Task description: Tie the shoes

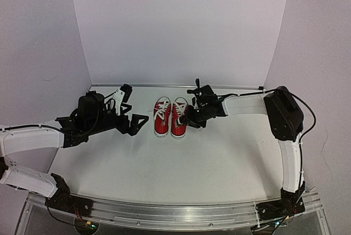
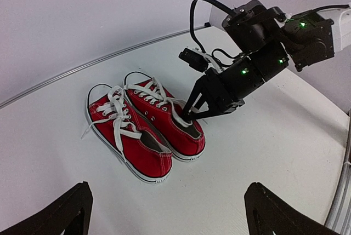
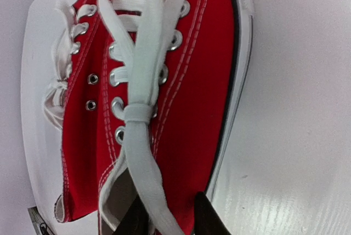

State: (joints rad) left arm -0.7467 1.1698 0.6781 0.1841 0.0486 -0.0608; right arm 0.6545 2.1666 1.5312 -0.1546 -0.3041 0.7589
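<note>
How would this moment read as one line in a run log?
left claw open, clear of red canvas sneakers | right claw slightly open around white lace of nearer sneaker | bow tied on farther sneaker

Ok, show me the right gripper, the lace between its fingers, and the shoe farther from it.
right gripper (image 2: 193, 115): left wrist view, midway between its fingertips.
lace (image 3: 143, 158): right wrist view, flat strand below the crossing.
farther shoe (image 2: 140, 158): left wrist view, red canvas near the heel.
</note>
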